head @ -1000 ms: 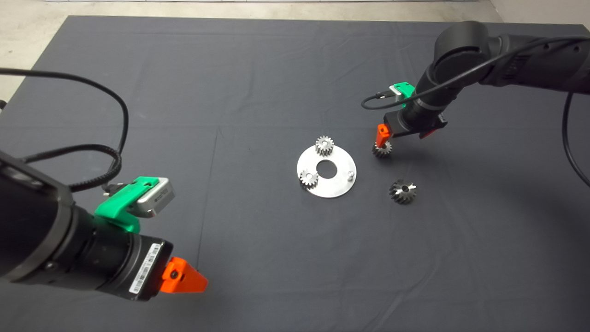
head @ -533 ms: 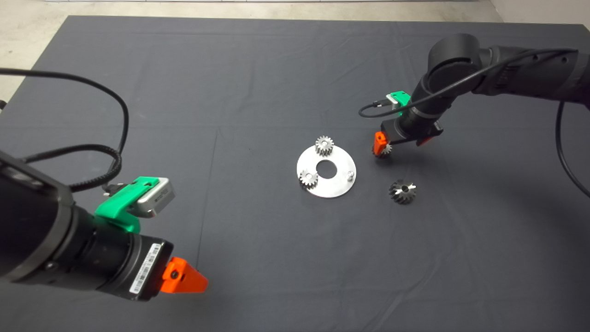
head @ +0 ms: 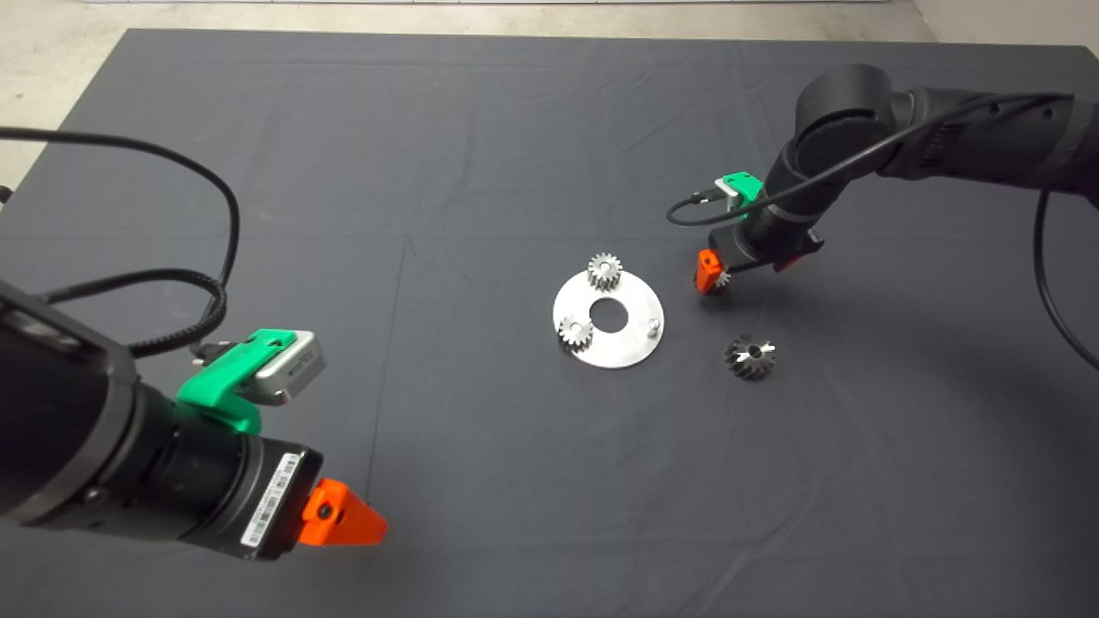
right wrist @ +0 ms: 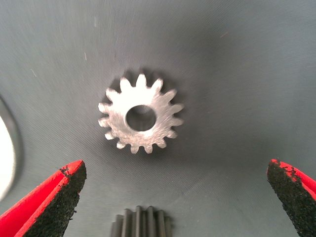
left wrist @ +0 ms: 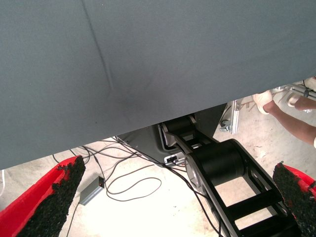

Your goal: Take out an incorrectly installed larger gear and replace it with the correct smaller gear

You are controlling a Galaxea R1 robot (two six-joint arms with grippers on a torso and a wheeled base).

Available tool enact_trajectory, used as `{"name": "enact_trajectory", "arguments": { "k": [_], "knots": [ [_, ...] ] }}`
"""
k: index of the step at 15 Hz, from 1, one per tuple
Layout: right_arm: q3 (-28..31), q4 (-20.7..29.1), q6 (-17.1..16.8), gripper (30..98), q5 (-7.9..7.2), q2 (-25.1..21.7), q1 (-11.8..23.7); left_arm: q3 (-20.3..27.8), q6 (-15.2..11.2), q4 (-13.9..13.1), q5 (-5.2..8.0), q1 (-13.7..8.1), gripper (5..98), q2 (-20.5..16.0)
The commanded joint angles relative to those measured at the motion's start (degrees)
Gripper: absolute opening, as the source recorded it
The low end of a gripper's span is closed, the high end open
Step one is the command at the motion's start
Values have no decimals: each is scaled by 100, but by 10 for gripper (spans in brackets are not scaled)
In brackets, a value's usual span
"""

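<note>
The smaller gear (head: 719, 280) lies flat on the mat just right of the silver round plate (head: 627, 343). In the right wrist view the smaller gear (right wrist: 140, 118) lies between my spread fingers, nearer one of them. My right gripper (head: 730, 276) hangs open low over it, touching nothing. The larger gear (head: 750, 356), with its flared body and long slanted teeth, lies on the mat nearer the front; its teeth show in the right wrist view (right wrist: 140, 224). My left gripper (head: 343, 515) is parked at the lower left, open and empty.
The plate carries two brighter small gears (head: 604, 270) (head: 575, 332) and a bare pin (head: 654, 324) on its right side. The plate's edge (right wrist: 6, 158) shows in the right wrist view. A person's leg (left wrist: 291, 121) shows on the floor beyond the mat.
My right gripper has come down closer to the smaller gear, which is now partly covered by one red finger in the head view. The left arm has not moved.
</note>
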Motion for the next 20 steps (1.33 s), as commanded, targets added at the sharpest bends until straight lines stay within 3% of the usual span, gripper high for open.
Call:
{"name": "enact_trajectory", "arguments": {
  "k": [1,9,10,15,18,20],
  "knots": [
    [-72,147,-190,968,-90,32,-136,75,-22,-92,-22,-9,981,-17],
    [-73,86,-190,968,-46,23,-136,75,-22,-92,-22,-15,981,-26],
    [-98,85,-190,968,-2,14,-101,75,-22,-92,-30,-9,981,-26],
    [-98,86,-190,968,560,-3,47,75,-31,-97,-22,-9,981,-26],
    [-63,95,-190,968,552,14,360,75,-35,-92,-22,26,981,-26],
    [-63,86,-190,968,578,-62,365,75,-57,-92,-22,35,981,-26]
  ]
}}
